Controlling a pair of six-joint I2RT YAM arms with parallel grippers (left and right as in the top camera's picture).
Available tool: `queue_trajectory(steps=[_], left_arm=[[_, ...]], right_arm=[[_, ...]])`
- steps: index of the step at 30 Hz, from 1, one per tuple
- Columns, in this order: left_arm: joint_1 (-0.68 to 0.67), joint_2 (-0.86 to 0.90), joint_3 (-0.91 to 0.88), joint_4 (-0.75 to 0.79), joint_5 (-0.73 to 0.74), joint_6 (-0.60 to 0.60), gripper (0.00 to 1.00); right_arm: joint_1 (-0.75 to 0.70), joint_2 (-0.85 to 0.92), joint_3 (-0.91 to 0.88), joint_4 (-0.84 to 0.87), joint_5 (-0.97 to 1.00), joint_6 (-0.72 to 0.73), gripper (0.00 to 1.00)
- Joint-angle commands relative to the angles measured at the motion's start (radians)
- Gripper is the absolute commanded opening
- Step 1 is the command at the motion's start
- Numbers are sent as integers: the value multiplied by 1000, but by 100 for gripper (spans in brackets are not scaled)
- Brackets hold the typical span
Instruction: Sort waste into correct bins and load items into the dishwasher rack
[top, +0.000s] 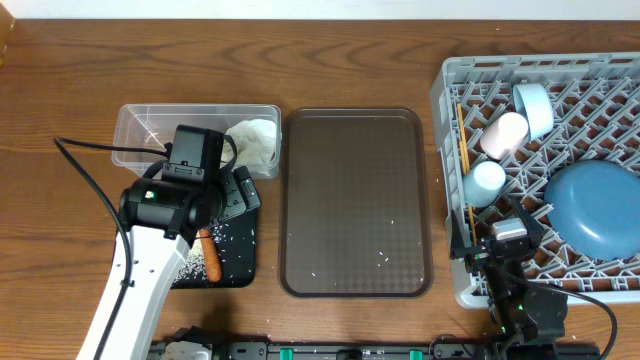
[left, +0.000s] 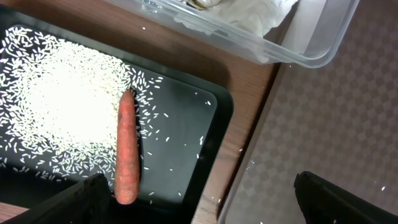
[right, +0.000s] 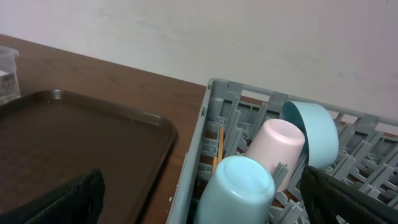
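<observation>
The clear tub (top: 135, 120) holds the crumpled white tissue (top: 256, 140). The black tray (top: 235, 262) in front of it holds loose rice (top: 190, 262) and the orange carrot (top: 211, 258). My left gripper (top: 243, 195) hovers open and empty over the black tray's right edge. In the left wrist view the carrot (left: 127, 149) lies beside the rice (left: 56, 112). The grey rack (top: 450, 90) holds the pink cup (top: 503, 133), light-blue cup (top: 485, 182), bowl (top: 533, 105), dark-blue dish (top: 595, 205) and chopsticks (top: 463, 140). My right gripper (top: 506, 222) is open at the rack's front-left. I cannot make out the foil wrapper.
The brown serving tray (top: 355, 200) lies between the bins and the rack, with a few rice grains on it. In the right wrist view the rack wall (right: 214, 130) stands between the serving tray (right: 74, 137) and the light-blue cup (right: 239, 186).
</observation>
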Motion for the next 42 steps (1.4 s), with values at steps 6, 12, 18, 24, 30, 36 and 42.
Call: queue_trajectory(steps=[6, 12, 18, 24, 30, 36, 42], left_arm=[[5, -4, 8, -3, -5, 6, 98], [5, -27, 5, -2, -6, 6, 98], [5, -255, 5, -3, -37, 6, 98], [4, -596, -63, -3, -35, 6, 98], [4, -912, -217, -2, -34, 6, 98], [5, -1122, -426, 66, -34, 6, 98], [5, -1193, -692, 460, -28, 5, 98]], right_arm=[[-6, -6, -2, -5, 13, -11, 99], [-6, -6, -2, -5, 13, -11, 99], [-6, -6, -2, -5, 13, -11, 99], [-6, -6, -2, -5, 13, -11, 99], [-6, -6, -2, -5, 13, -11, 99], [-6, -6, -2, -5, 13, -11, 99], [-6, -6, -2, -5, 13, -11, 99]])
